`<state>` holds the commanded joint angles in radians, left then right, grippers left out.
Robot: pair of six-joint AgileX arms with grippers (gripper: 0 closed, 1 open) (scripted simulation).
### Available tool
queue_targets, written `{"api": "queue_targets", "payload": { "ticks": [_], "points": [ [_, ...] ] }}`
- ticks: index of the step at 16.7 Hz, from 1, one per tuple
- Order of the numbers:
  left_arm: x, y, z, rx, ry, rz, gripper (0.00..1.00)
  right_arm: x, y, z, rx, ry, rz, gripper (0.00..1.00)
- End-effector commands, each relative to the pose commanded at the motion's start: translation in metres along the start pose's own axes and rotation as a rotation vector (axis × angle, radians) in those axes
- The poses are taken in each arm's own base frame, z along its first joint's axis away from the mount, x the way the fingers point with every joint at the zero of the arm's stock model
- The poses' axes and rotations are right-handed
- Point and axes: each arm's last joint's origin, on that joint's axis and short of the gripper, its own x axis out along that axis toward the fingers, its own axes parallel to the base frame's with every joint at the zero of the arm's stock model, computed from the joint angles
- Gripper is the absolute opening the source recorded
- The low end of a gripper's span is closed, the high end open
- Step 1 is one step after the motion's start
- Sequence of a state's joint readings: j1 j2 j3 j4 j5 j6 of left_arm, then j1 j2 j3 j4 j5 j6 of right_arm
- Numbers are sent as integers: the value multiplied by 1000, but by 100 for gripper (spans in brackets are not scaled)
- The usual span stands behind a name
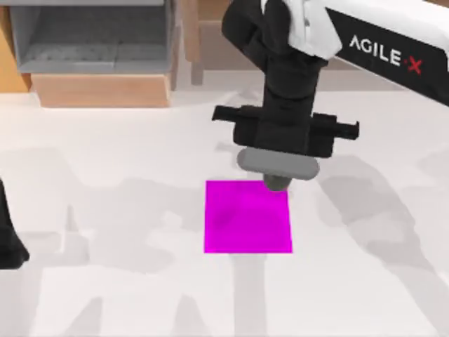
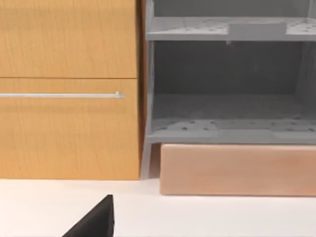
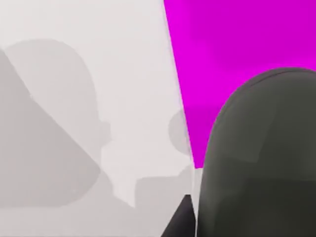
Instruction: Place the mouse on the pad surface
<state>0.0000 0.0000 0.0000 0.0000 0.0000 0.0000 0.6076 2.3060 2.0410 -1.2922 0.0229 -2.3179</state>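
The pad is a flat magenta square lying near the middle of the white table. The grey rounded mouse hangs just above the pad's far edge, toward its right corner, held from above by my right gripper, which is shut on it. The gripper's black crossbar sits right over the mouse. In the right wrist view the mouse looms large and dark, with the pad beneath and beyond it. My left arm is parked at the table's left edge.
A grey open shelf unit on a pale wooden base stands at the back left. The left wrist view faces this shelf unit and a wooden cabinet. White table surface surrounds the pad.
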Motion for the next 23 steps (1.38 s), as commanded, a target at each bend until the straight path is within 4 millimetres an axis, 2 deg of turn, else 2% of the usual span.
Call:
{"api": "queue_targets", "payload": {
  "ticks": [2, 4, 12, 19, 23],
  "points": [
    [0, 0, 0, 0, 0, 0, 100, 3, -24, 25, -133, -1, -1, 0],
    [0, 0, 0, 0, 0, 0, 100, 5, -34, 36, -194, -2, -1, 0],
    [0, 0, 0, 0, 0, 0, 100, 6, -34, 38, -201, -20, -5, 0],
    [0, 0, 0, 0, 0, 0, 100, 32, -34, 50, -231, -133, 8, 0],
    [0, 0, 0, 0, 0, 0, 100, 41, -33, 49, -224, -119, 4, 0]
  ]
}}
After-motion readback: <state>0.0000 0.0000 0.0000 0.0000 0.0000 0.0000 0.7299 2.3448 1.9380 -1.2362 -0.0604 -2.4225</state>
